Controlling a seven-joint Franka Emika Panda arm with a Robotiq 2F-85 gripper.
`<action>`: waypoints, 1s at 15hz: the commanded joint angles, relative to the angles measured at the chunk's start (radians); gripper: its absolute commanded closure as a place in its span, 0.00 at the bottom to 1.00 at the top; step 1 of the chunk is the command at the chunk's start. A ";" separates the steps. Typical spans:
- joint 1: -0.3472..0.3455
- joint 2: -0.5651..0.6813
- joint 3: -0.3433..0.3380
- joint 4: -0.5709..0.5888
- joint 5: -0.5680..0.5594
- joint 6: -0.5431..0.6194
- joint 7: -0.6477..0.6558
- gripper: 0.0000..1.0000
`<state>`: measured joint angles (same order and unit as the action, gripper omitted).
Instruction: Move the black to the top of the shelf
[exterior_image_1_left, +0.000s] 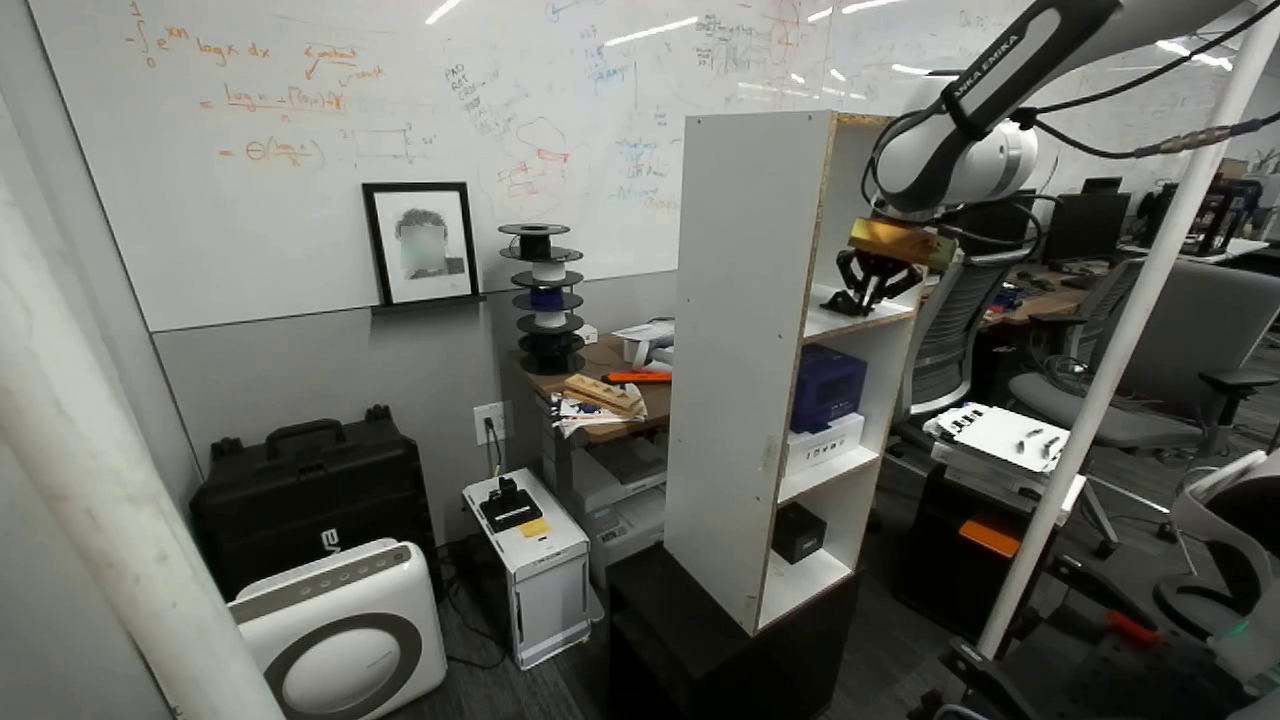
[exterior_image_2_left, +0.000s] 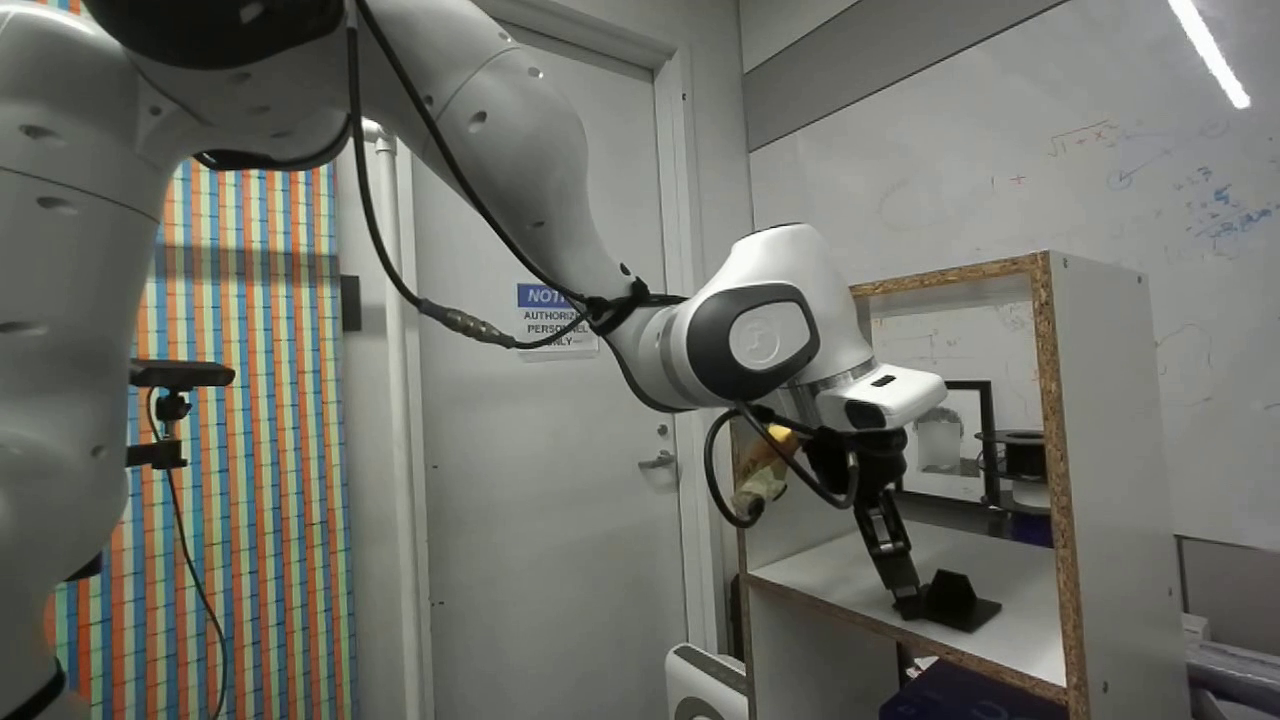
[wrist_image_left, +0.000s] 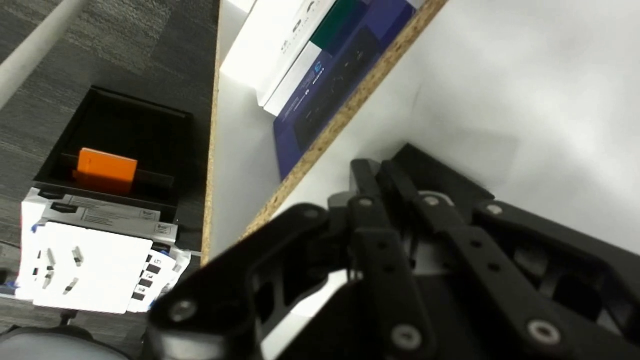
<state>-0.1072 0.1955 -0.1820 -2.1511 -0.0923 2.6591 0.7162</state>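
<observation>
nearest is my claw (wrist_image_left: 376, 165), fingers close together; whether gripping, i cannot tell. black piece (exterior_image_2_left: 955, 596) lies in top compartment (exterior_image_2_left: 832, 566) of shelf (exterior_image_1_left: 748, 350): placing step, i judge; next, open gently, withdraw.

Shelf (exterior_image_1_left: 742, 370): smooth white panels; raw chipboard front edges, rough and speckled. Black piece (exterior_image_2_left: 952, 594): matt, plastic-looking. Jaws: dark, matt, with shiny metal screws (wrist_image_left: 406, 336). Arm (exterior_image_2_left: 525, 150): smooth white satin casing. Blue box (exterior_image_1_left: 832, 388): printed card by the look. Far whiteboard (exterior_image_1_left: 400, 105): glossy, streaked with light. Floor (wrist_image_left: 145, 30): dark grey, textured like carpet.
</observation>
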 joint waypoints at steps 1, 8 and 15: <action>0.014 -0.036 -0.007 -0.027 0.027 0.024 -0.008 0.64; 0.034 -0.069 0.016 -0.046 0.052 0.029 -0.002 0.19; 0.091 -0.124 -0.015 -0.121 -0.301 0.035 0.055 0.00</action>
<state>-0.0479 0.1283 -0.1691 -2.1990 -0.2041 2.6626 0.7214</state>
